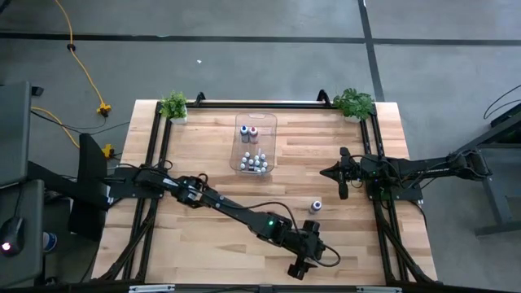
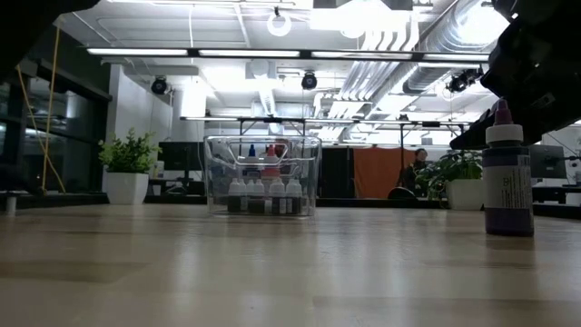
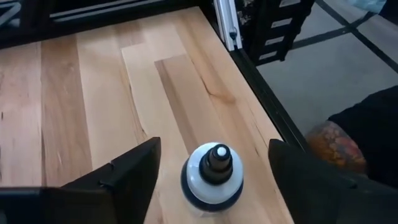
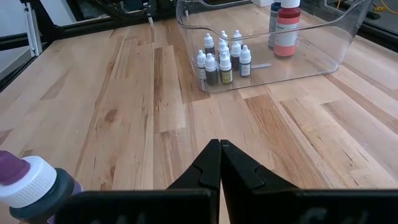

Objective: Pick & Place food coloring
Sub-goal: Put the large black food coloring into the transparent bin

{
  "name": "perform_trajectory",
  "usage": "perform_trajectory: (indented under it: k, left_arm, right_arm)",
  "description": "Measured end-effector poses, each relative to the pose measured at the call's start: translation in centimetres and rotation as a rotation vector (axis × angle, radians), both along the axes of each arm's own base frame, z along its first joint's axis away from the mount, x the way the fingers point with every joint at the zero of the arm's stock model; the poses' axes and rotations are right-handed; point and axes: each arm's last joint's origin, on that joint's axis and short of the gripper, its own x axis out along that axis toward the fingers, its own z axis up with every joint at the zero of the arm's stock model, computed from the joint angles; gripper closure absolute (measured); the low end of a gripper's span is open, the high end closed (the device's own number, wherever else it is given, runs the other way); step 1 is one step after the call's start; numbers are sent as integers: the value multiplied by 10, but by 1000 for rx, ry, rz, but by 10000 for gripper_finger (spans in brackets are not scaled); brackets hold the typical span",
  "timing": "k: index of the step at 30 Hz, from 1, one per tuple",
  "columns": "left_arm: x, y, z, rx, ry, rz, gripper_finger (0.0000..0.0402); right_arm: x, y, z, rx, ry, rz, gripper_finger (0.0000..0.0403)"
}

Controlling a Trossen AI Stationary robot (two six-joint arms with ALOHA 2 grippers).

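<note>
A: Nearest to us in the high view, at the lower centre, our left gripper (image 1: 298,266) sits at the end of an arm stretched diagonally across the pale wooden table (image 1: 212,236) from the left edge. In the left wrist view its two dark fingers (image 3: 134,171) stand wide apart on either side of a small upright bottle with a white collar and dark nozzle (image 3: 212,177), without touching it.

B: Further up, right of centre, we see a purple-bodied bottle with a white cap (image 1: 316,206) standing alone. Our right gripper (image 1: 339,181) lies just beyond it, the arm reaching in level from the right edge, fingers pressed together on nothing.

A: Farthest, at the upper centre, the clear plastic bin (image 1: 269,122) holds a cluster of tiny white-capped bottles (image 1: 256,163) and two larger bottles, one red (image 1: 253,133).
</note>
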Motion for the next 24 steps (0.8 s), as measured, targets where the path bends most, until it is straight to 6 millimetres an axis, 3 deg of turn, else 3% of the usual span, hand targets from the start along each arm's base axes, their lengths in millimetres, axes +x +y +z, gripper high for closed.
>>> perform_trajectory:
  k: [11, 24]
  left_arm:
    - [-1, 0, 0, -20, 17, -14, 215]
    - [-2, 1, 0, -15, 34, -16, 282]
  right_arm:
    - [0, 0, 0, 0, 0, 0, 402]
    - [0, 0, 0, 0, 0, 0, 402]
